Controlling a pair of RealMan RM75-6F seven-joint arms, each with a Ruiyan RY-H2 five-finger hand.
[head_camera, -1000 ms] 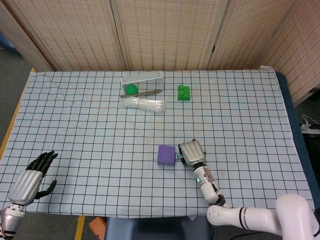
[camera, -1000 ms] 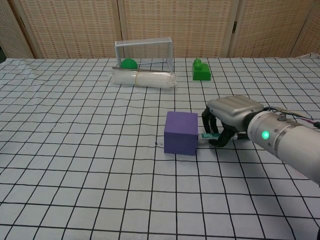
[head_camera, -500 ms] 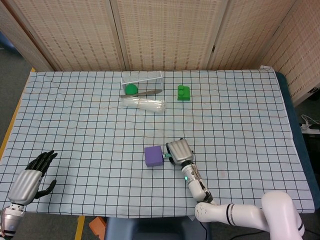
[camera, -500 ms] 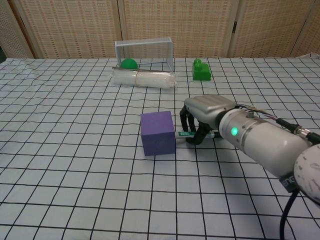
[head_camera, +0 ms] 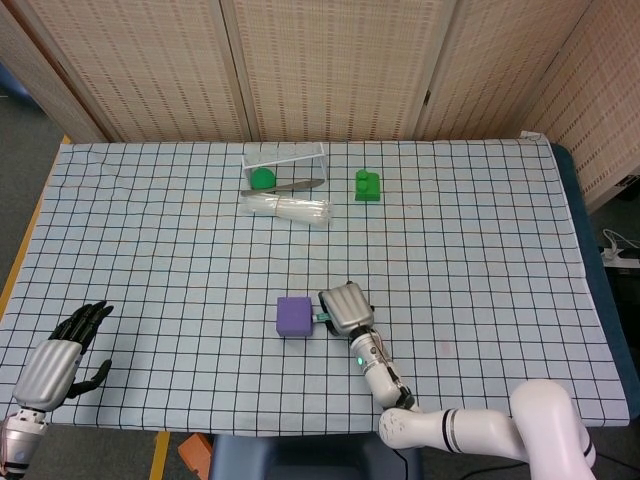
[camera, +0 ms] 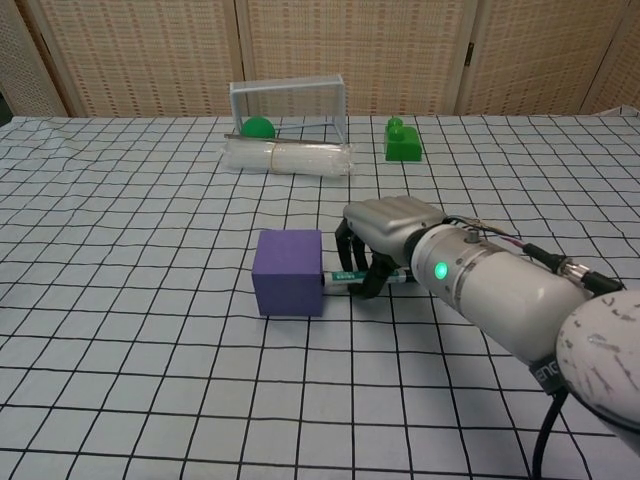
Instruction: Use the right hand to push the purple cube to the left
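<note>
The cube [camera: 288, 272] sits just left of the right hand [camera: 385, 235], whose fingers [camera: 352, 250] are curled down, holding a marker pen with a green label against the cube's right face. The left hand [head_camera: 62, 358] lies well apart, fingers spread, holding nothing.

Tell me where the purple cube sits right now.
In the head view the purple cube sits near the table's front centre, immediately left of the right robot hand, well in front of the clear plastic bottle.
</note>
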